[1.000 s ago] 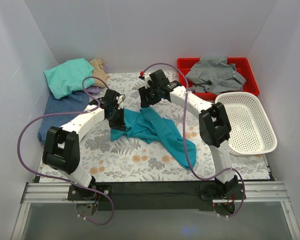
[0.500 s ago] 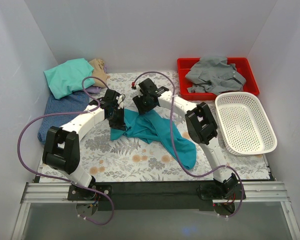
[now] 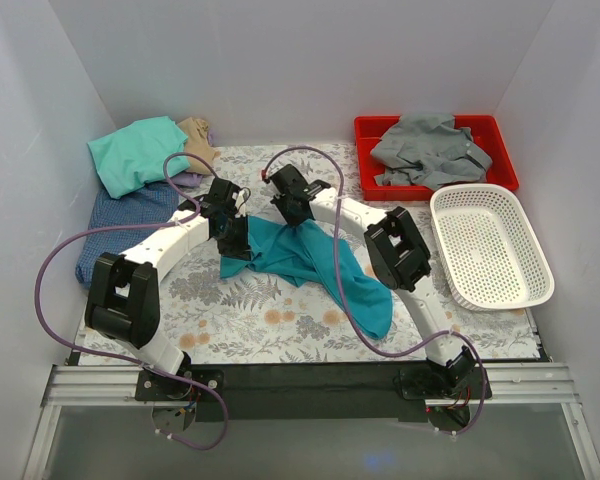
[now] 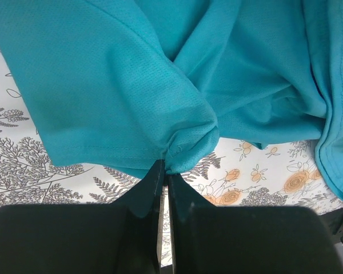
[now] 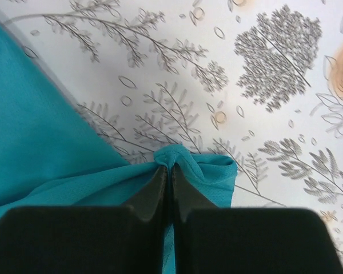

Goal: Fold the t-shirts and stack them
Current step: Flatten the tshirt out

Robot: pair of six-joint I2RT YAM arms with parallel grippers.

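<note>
A deep-teal t-shirt (image 3: 315, 262) lies crumpled in the middle of the floral table cloth, one end trailing toward the front right. My left gripper (image 3: 234, 243) is shut on the shirt's left edge; the left wrist view shows the teal t-shirt (image 4: 160, 85) bunched at the closed gripper tips (image 4: 165, 168). My right gripper (image 3: 298, 222) is shut on the shirt's far edge, and in the right wrist view a small fold of teal t-shirt (image 5: 188, 165) is pinched between the closed gripper tips (image 5: 170, 169).
Folded mint green (image 3: 137, 153), tan (image 3: 197, 138) and blue-checked (image 3: 120, 225) shirts are piled at the back left. A red tray (image 3: 505, 150) holds a grey shirt (image 3: 430, 148) at the back right. A white mesh basket (image 3: 492, 245) stands in front of it.
My right arm has moved down onto the shirt's far edge, and its gripper has gone from open to shut on the cloth. The left gripper has kept its hold.
</note>
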